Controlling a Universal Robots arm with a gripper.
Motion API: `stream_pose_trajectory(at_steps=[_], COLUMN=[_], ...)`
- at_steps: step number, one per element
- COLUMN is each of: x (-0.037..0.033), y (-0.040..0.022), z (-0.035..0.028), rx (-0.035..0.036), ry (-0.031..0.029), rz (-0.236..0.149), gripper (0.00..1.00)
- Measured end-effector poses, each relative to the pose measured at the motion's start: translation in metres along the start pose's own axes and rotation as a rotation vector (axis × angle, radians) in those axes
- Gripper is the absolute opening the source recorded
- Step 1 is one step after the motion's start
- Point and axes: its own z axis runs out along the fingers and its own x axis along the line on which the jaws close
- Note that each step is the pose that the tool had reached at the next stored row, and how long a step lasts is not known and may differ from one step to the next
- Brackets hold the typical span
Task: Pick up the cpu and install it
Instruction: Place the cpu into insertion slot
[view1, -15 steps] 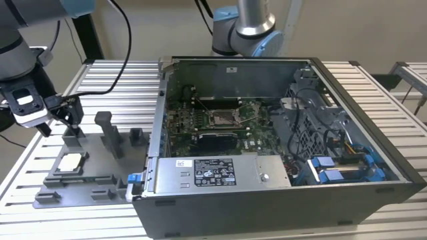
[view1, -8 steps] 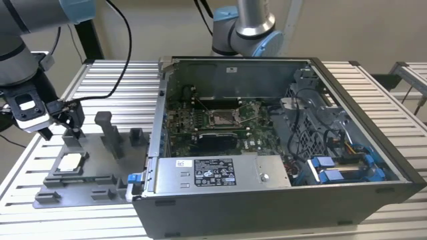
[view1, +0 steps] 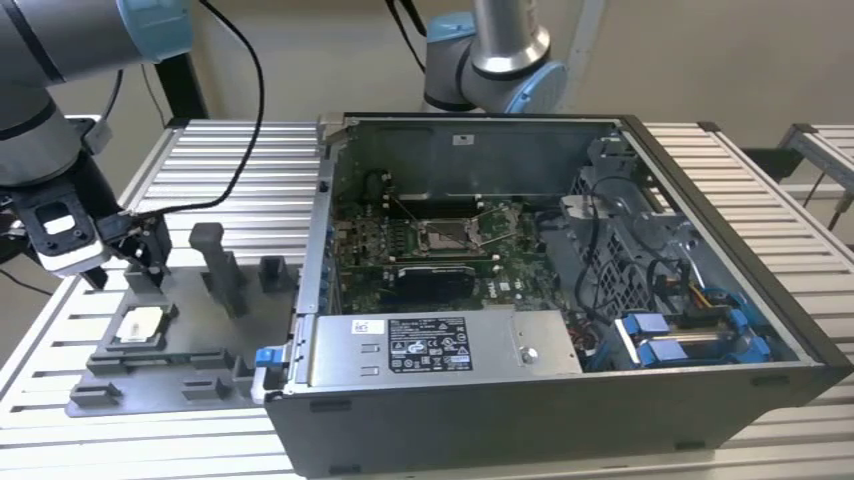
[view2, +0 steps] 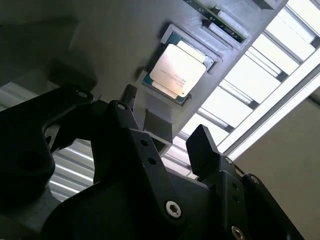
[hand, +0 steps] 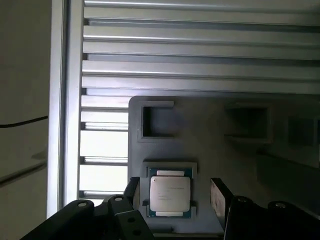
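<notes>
**Operator:** State the end effector condition and the location of the part.

**Technician:** The gripper (view1: 127, 270) is spread wide and holds nothing. In the exterior view it hangs over the grey fixture tray (view1: 200, 352), at about 9 o'clock from the open computer case (view1: 747, 300). The cpu (view1: 142, 326) lies flat in a square pocket of that tray, metal top up, at about 6 o'clock from the gripper and apart from it. In the first wrist view the two fingers (hand: 218, 194) stand one on each side of the cpu (hand: 170, 195), with a gap showing on both sides. The second wrist view shows the cpu (view2: 178, 70) ahead of the open gripper (view2: 166, 114).

**Operator:** Which step is in hand?

**Technician:** By judgement, the pick. The cpu has not been lifted, and the socket (view1: 447, 235) inside the case has nothing seated in it.

**Operator:** How is this step done well?

**Technician:** Observe the following.
1. Keep the chip centred between the fingers, so that both pads meet opposite edges together. A one-sided touch would likely skew it in the pocket.
2. Keep the finger faces parallel to the chip edges. In the first wrist view they look close to square.
3. Grip on the thin rim, not on the top face. The pocket walls sit just beside the chip and leave little room.
4. Close gently, since the part is thin and flat.
5. Mind the upright post (view1: 216, 262) at 3 o'clock from the gripper.
</notes>
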Motion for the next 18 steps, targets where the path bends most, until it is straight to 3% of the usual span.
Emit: stream_pose_trajectory(at_steps=[18], x=[0.0006], y=[-0.011], z=[0.0191], rx=[0.0001], ry=[-0.0006], rz=[0.008], gripper=[1.0])
